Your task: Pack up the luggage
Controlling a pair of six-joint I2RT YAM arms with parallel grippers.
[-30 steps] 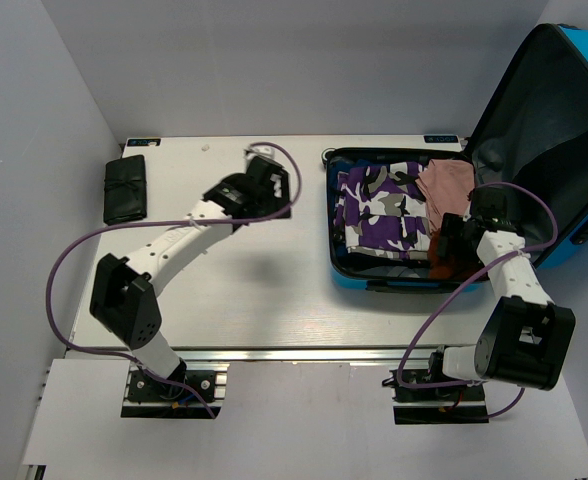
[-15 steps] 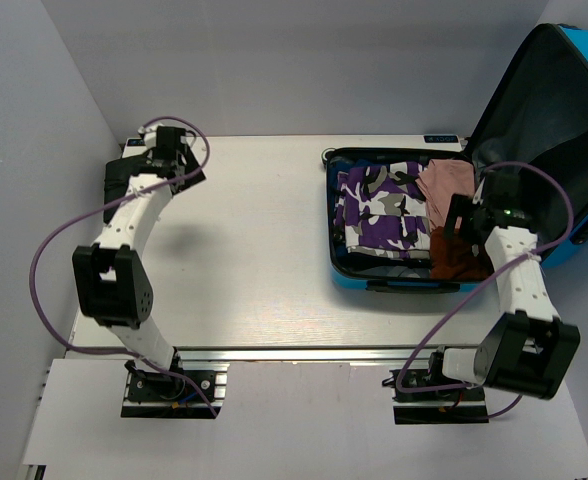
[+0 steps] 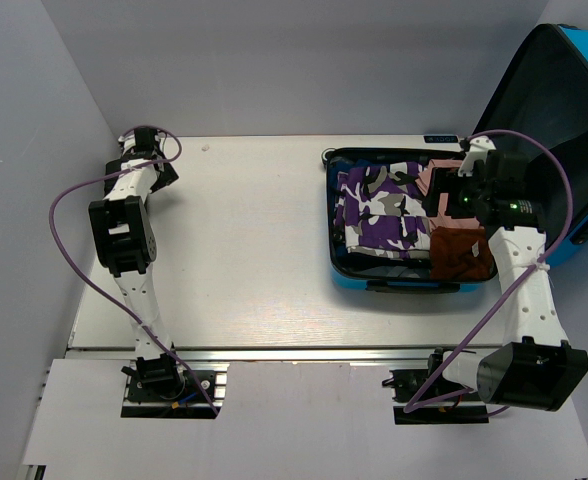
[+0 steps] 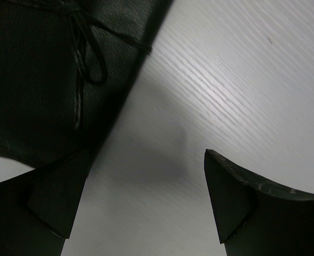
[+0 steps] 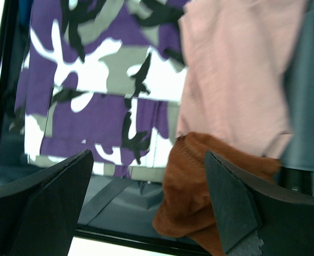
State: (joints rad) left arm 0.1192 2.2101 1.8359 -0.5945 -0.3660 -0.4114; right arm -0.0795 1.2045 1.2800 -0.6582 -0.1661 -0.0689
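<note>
The blue luggage [image 3: 374, 285] lies open at the right of the table, its lid [image 3: 564, 110] standing up at its right side. Inside lie a purple camouflage garment [image 3: 379, 210], a pink garment [image 3: 444, 180] and a rust-brown garment [image 3: 461, 255]. My right gripper [image 3: 452, 205] is open and empty above them; its wrist view [image 5: 148, 154] shows the camouflage [image 5: 93, 96], the pink [image 5: 232, 69] and the brown garment [image 5: 199, 202] below. My left gripper [image 3: 144, 160] is open and empty at the back left corner, just above the table beside a black drawstring pouch [image 4: 39, 80].
The white table [image 3: 244, 250] runs between the two arms. Grey walls close the back and the left side. In the top view the left arm covers most of the black pouch. The luggage's grey lining and strap [image 5: 125, 197] show at its near end.
My left arm swung from the table's middle to the back left corner over the black pouch. My right gripper moved back off the brown garment, which now lies uncovered in the luggage.
</note>
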